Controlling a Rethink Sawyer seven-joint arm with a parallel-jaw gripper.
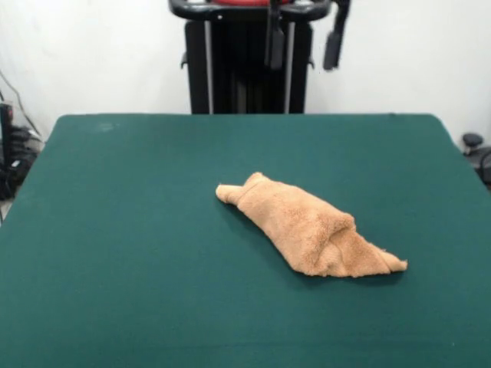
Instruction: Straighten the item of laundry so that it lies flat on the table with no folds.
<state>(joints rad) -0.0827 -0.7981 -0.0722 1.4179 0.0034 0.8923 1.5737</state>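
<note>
- The towel (311, 226) was all bunched up — a light orange-tan terry thing rolled and folded over itself into a long, lumpy wedge, nowhere near flat.
- It ran diagonally, one narrow end up toward the middle of the table, the other pointy end lower right.
- The table (115, 230) was covered in plain dark green cloth — way bigger than the towel.

towel (311, 228) — folded over itself, inner faces hidden | table (115, 268) — near edge cut off
</note>
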